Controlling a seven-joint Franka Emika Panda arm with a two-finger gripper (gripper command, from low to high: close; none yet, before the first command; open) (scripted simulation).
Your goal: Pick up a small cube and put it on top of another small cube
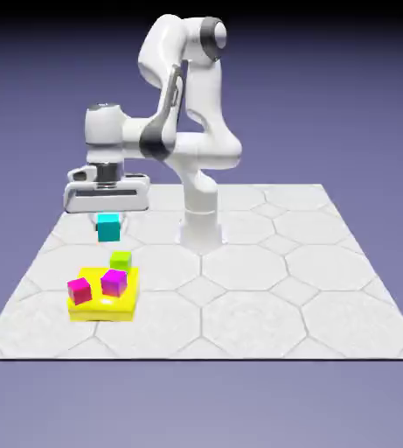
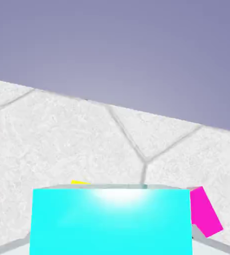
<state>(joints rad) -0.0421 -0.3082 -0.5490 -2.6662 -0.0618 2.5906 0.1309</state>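
Holding the cyan cube [image 1: 108, 231] pinched in the gripper [image 1: 108, 224], up off the worktop [image 1: 253, 302], presumably to clear the lime-green cube [image 1: 121, 260] before stacking.

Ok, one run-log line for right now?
fingers: shut on cyan cube | cube: raised | lime cube: behind yellow block | stacking: not yet

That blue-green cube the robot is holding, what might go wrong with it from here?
The cyan cube hangs in the air in the gripper, so a weak grip could let it drop. The lime-green cube and two magenta cubes sit close together, so lowering it might bump a neighbor. It could also topple if set down off-center, since each cube's top is small.
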